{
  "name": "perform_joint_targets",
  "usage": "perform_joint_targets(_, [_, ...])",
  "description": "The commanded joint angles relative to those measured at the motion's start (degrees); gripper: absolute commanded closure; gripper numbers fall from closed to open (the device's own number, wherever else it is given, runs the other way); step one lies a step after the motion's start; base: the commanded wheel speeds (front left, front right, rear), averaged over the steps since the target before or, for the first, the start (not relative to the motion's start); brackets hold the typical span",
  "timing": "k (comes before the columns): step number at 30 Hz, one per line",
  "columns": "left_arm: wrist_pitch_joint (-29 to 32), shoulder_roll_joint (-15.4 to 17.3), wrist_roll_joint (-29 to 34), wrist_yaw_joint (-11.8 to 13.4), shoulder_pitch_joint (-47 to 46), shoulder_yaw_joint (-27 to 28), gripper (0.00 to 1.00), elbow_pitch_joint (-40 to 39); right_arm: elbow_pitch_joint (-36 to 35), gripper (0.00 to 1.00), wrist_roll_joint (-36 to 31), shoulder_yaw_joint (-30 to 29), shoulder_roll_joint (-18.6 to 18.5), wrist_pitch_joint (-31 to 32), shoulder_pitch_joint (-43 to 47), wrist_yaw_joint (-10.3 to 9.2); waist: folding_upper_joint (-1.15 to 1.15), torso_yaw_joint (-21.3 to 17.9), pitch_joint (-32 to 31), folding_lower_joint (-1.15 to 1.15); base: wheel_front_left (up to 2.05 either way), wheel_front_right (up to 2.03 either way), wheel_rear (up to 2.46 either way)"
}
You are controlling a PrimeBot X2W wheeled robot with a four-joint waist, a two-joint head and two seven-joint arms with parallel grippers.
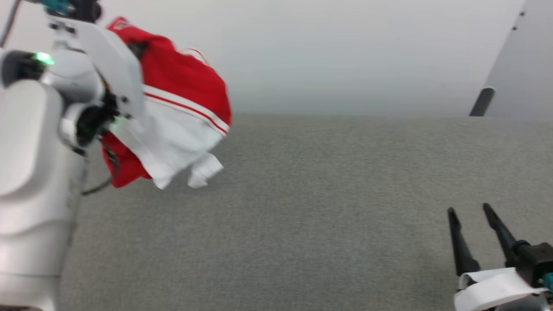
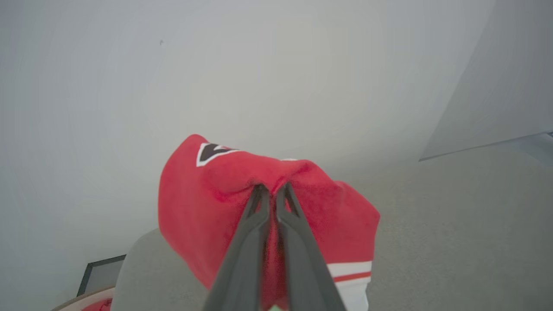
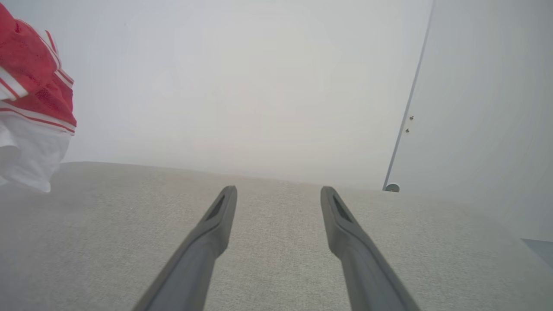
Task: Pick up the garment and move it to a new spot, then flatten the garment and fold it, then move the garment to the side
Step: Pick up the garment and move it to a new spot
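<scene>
The garment (image 1: pixel 181 86) hangs bunched in the air at about 10 o'clock in the head view: red body on top, 1 striped trim band across it, white sleeve cloth drooping lowest. The picture is blurred there, so I cannot be sure, but its lowest white corner seems to hang clear of the grey surface (image 1: pixel 302 216).

In the left wrist view the left gripper (image 2: pixel 272 188) is clenched on a fold of the red cloth (image 2: pixel 190 203), its 2 fingers pressed nearly together, with the shirt draped away towards 6 o'clock. The pale left arm (image 1: pixel 39 151) stands in front of part of the shirt.

The right gripper (image 1: pixel 468 209) sits at 4 o'clock in the head view, well apart from the shirt, released with its fingers spread and nothing between them. Its own wrist view shows the same gap (image 3: pixel 278 192) and the shirt (image 3: pixel 30 65) at 9 o'clock.

Step 1, the pick-up and move, looks to be in hand. Next, the left arm likely needs to carry the shirt over bare grey surface and lower it before letting go; flattening will probably want both grippers
</scene>
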Motion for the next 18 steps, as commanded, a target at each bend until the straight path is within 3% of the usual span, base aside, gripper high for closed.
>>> perform_joint_targets(1, [0.24,-0.74,-0.53,-0.18,0.98,-0.36,1.00,-0.92,-0.16,0.00,-0.36,-0.71,-0.19,0.14,0.56,0.00,0.00,-1.72,-0.22,0.00,0.00,0.00,0.00])
perform_joint_targets(18, [9.33,-8.17,-10.77,0.88,11.11,-5.04,1.00,-23.54,-3.02,0.00,-3.03,-10.45,2.44,1.41,4.11,0.00,0.00,-13.91,2.24,0.00,0.00,0.00,0.00])
